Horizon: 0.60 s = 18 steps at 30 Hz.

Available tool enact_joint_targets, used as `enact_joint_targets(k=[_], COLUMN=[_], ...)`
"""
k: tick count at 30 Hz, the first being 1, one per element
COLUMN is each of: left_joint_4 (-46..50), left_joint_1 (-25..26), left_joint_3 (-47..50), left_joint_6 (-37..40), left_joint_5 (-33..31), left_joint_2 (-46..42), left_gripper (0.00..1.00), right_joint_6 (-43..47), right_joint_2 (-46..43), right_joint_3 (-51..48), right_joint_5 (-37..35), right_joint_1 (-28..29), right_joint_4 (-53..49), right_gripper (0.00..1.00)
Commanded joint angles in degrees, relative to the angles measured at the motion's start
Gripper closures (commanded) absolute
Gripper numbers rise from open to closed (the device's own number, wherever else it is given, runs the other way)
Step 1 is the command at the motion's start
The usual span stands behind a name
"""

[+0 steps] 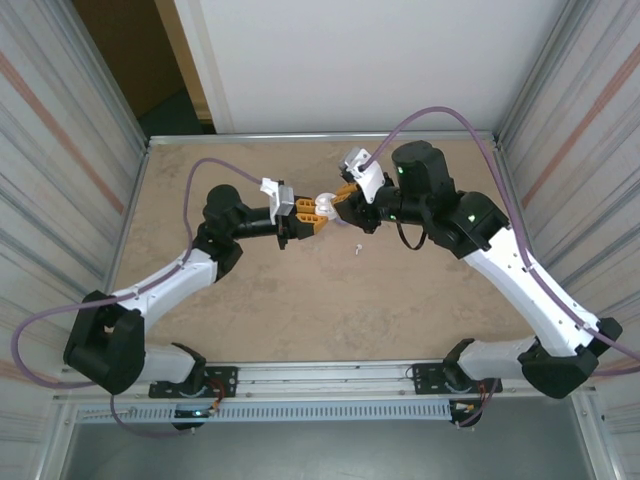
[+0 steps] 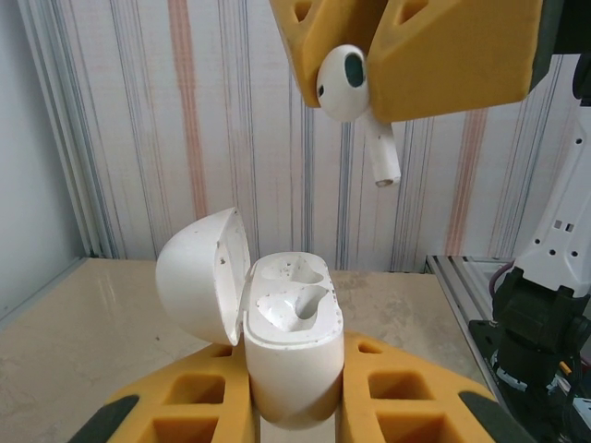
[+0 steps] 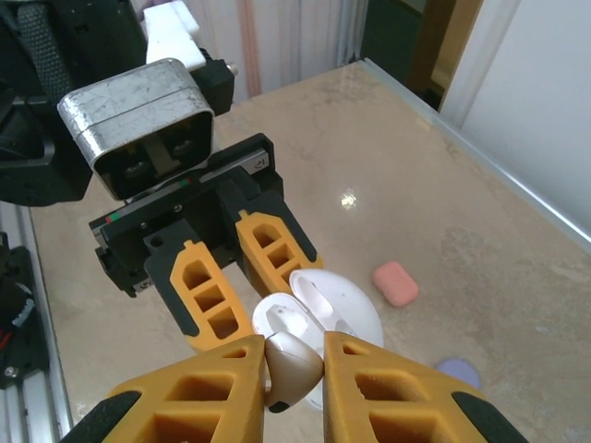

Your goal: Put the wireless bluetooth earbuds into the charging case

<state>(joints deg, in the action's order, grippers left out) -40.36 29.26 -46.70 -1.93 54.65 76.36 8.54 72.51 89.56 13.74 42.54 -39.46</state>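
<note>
- Yellow fingers of the left gripper (image 2: 294, 392) sit closest to the left wrist camera, clamped narrow on the lower body of the white charging case (image 2: 291, 369) and holding it upright above the table (image 3: 443, 185).
- Its lid (image 2: 199, 277) is hinged open to one side, so the two sockets face up; whether one of them is already filled I cannot tell.
- Above the case, the right gripper (image 2: 374, 46) pinches a white earbud (image 2: 346, 83) by its head, and the stem (image 2: 383, 152) hangs down, slightly tilted, clear of the case and not yet touching it.
- From the right wrist camera, the same earbud (image 3: 294, 367) sits squeezed between the right gripper's pads, directly over the open case (image 3: 305, 318), with the left gripper (image 3: 242, 277) just behind it.
- In the overhead view, both grippers meet nose to nose in mid-air over the middle of the table, left (image 1: 305, 212) and right (image 1: 338, 205).
- Judging by this, the step in hand is lining up the earbud for insertion. The next move likely calls for a small descent with the stem aimed into a free socket, then letting go once it seats.
- A small white piece (image 1: 356, 248) lies on the table just below the grippers, too small to identify.
- Further off, a pink item (image 3: 395, 282) and a purple one (image 3: 457, 371) rest on the table.
</note>
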Motion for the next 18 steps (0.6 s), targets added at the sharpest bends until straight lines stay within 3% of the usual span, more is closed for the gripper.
enact_joint_targets(k=[1, 18], left_joint_4=[-1.4, -1.1], left_joint_1=[0.1, 0.1], left_joint_3=[-2.2, -2.8], left_joint_6=[-1.0, -1.4], left_joint_5=[2.1, 2.9], left_joint_2=[0.4, 1.0], left_gripper=[1.0, 1.0], right_joint_6=[2.7, 5.8], right_joint_2=[1.0, 3.0], right_joint_3=[2.4, 0.9], right_joint_5=[0.4, -3.1], right_joint_1=[0.8, 2.6], right_joint_4=[-0.9, 2.3], right_gripper=[0.8, 0.8])
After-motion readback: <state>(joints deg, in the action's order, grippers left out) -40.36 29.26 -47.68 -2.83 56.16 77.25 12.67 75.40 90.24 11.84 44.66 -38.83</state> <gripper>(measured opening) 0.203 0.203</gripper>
